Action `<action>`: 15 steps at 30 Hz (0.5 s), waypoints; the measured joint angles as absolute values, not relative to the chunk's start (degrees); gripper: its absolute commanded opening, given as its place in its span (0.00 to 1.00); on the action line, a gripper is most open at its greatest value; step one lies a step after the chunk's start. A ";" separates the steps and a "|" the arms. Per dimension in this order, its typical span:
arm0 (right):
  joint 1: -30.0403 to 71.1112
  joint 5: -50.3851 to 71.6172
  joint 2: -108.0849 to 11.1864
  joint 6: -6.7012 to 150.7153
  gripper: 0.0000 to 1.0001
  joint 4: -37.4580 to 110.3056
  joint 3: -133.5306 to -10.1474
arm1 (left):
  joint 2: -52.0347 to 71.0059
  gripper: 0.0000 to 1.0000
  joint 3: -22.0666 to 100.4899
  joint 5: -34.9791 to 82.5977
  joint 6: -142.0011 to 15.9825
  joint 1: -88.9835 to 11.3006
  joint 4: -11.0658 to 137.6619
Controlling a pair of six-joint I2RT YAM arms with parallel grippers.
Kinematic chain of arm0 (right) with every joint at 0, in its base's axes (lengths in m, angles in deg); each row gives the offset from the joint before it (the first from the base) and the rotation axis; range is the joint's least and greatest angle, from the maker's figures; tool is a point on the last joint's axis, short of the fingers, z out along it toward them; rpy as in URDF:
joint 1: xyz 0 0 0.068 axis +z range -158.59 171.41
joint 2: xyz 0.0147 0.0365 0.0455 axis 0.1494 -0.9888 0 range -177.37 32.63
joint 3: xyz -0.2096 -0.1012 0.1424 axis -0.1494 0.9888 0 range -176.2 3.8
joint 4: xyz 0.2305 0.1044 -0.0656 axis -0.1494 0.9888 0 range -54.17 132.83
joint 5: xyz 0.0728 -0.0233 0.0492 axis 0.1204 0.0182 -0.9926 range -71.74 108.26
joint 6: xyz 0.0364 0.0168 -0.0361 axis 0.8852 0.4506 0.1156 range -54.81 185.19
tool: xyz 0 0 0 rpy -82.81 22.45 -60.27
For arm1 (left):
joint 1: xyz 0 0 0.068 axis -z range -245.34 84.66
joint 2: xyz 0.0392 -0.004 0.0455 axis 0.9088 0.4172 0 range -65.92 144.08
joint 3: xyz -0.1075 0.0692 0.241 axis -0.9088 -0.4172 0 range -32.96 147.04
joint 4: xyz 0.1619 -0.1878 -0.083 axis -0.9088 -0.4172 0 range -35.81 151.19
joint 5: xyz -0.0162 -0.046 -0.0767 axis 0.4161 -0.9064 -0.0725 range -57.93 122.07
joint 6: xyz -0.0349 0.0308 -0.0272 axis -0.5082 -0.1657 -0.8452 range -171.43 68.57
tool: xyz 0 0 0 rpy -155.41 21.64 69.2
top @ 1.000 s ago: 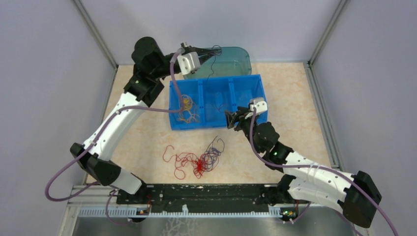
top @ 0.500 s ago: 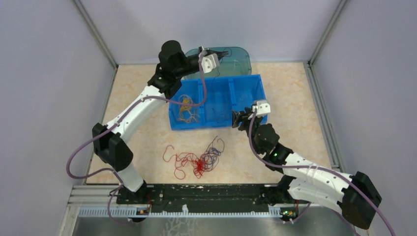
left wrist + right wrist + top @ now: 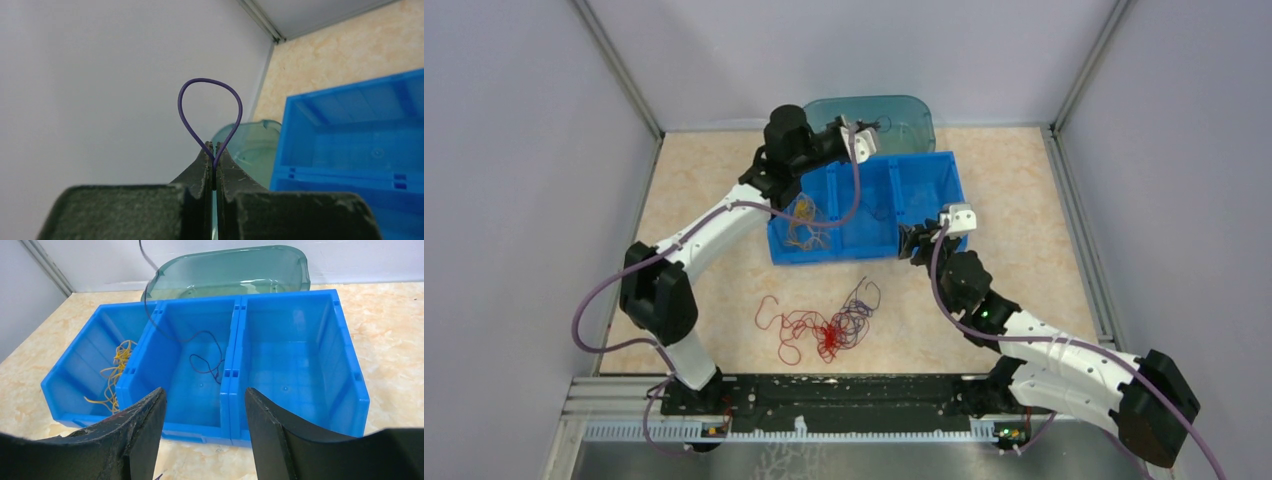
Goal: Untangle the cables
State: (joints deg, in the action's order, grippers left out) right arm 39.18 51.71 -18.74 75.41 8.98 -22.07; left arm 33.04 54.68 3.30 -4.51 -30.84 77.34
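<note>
A tangled clump of red and dark purple cables [image 3: 829, 325] lies on the table in front of the blue three-compartment bin [image 3: 952, 172]. Yellow cables [image 3: 804, 215] [image 3: 117, 365] lie in its left compartment. My left gripper [image 3: 879, 125] [image 3: 213, 146] is raised over the bin's back edge, shut on a dark purple cable [image 3: 210, 79] that loops out past the fingertips. The cable's free end [image 3: 207, 357] trails down into the middle compartment. Close to the bin's front wall, my right gripper [image 3: 906, 240] [image 3: 204, 392] is open with nothing between its fingers.
A teal translucent tray [image 3: 904, 108] [image 3: 235, 270] sits right behind the bin against the back wall. Grey walls close in the table on the left, back and right. The bin's right compartment [image 3: 295, 360] holds nothing.
My left arm has come down over the bin's back edge, lowering the purple cable toward the middle compartment. The right gripper shifted slightly right.
</note>
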 measured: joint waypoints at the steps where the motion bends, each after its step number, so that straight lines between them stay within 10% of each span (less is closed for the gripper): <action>1: 39.11 51.82 -18.74 75.59 0.59 9.09 -22.07 | 32.97 0.00 53.78 3.84 -4.36 -30.80 76.55; 15: 37.71 54.07 -16.80 80.63 0.57 14.51 -22.07 | 41.85 0.15 63.29 12.13 -12.10 -29.13 46.50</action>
